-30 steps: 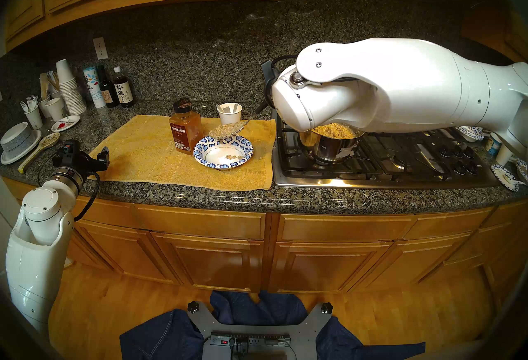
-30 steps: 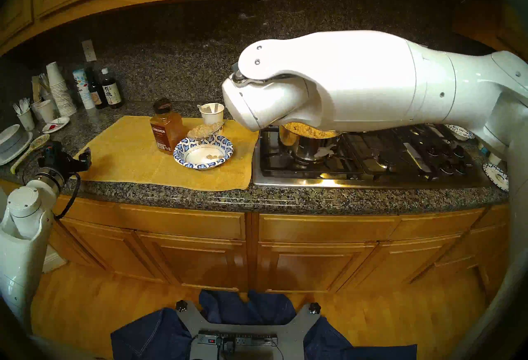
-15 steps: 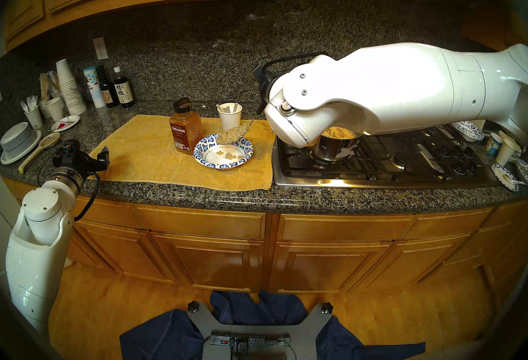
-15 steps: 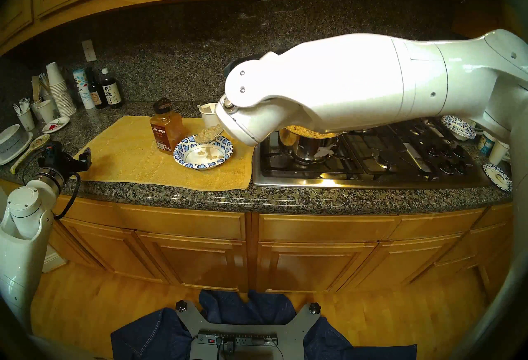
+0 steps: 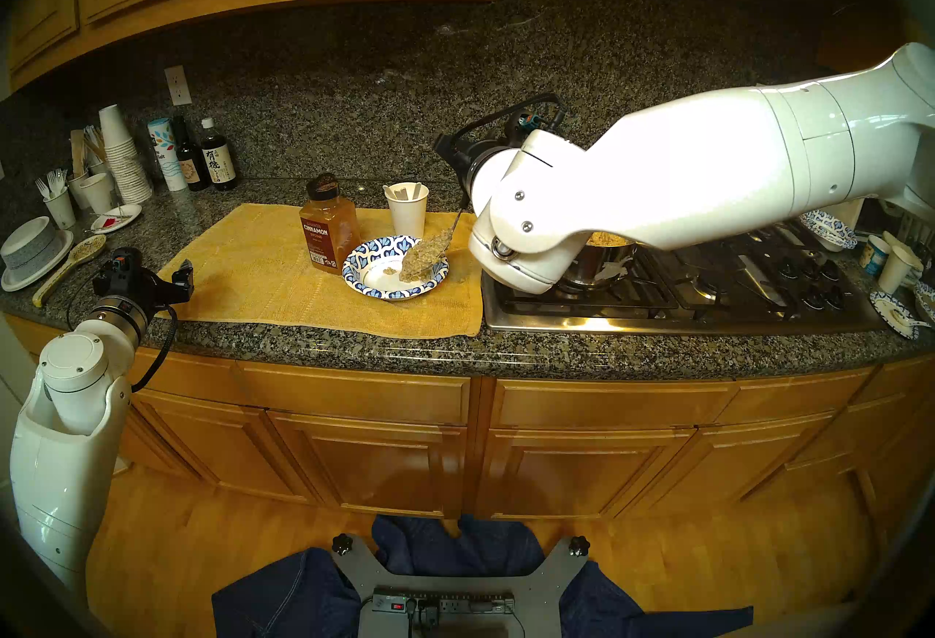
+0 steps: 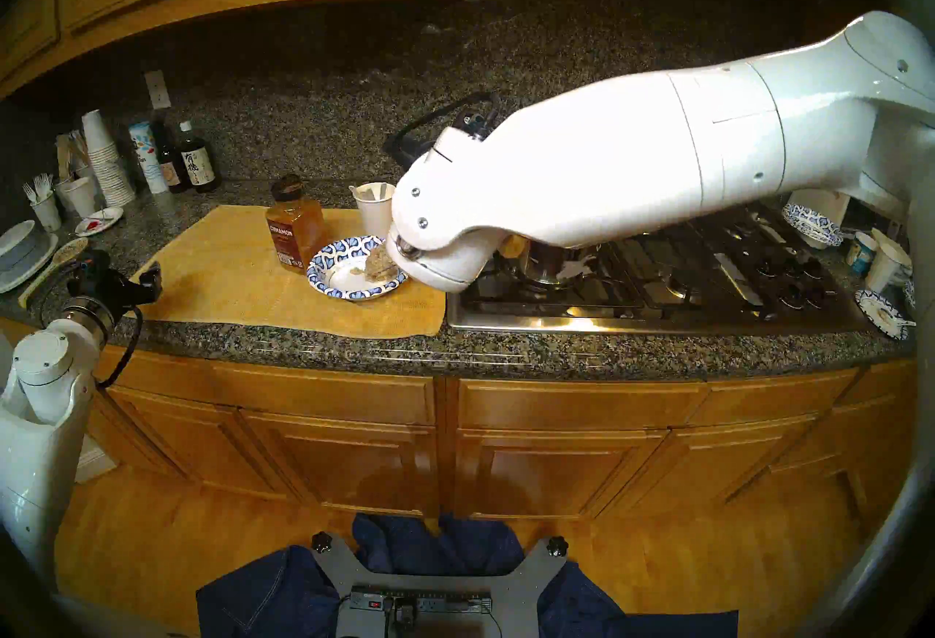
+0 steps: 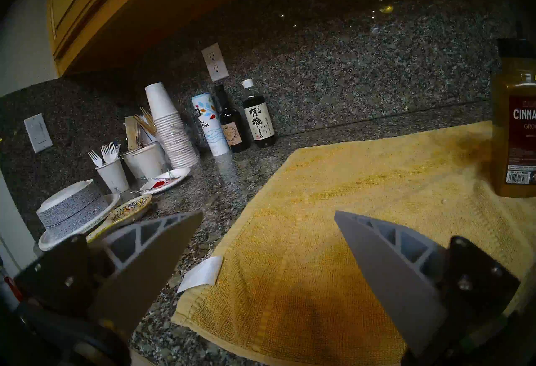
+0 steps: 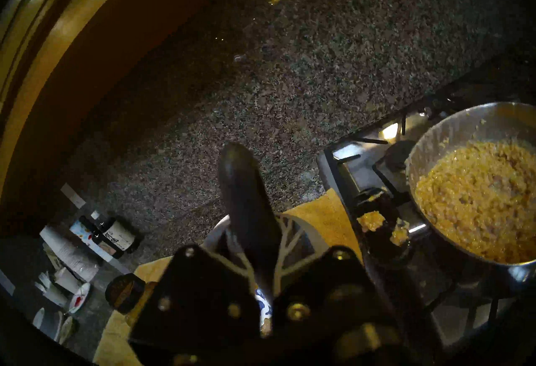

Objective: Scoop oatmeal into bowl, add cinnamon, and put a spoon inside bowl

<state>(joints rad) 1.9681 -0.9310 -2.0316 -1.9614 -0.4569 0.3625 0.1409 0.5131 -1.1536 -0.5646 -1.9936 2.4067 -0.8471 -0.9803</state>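
**Oatmeal dump in progress, serving spoon tipped over the bowl**

Nearest the front edge of the counter [image 5: 506,348], the left claw [image 7: 268,243] hangs wide open with nothing in it, over the near-left corner of the nubby yellow towel [image 5: 263,278]. Further in, the bowl [image 5: 364,280], thin disposable stuff with a blue leaf rim, sits toward the towel's right side. The metal serving spoon [image 5: 430,250] is tipped steeply into it, a lumpy tan clump of oatmeal [image 5: 417,262] sliding off onto the white centre. Its handle runs up and back to the right claw [image 8: 261,258], clamped tight on the smooth black grip, so the bowl lies down and left of that claw. Right arm's clearly the nearer one.

Just left of the bowl stands the cinnamon [image 5: 324,227], a tall clear jar. Behind, a paper cup [image 5: 407,209] holds the white plastic spoon [image 5: 392,191], I'd guess. The shiny steel pot [image 5: 602,262] sits on the stove at the right.
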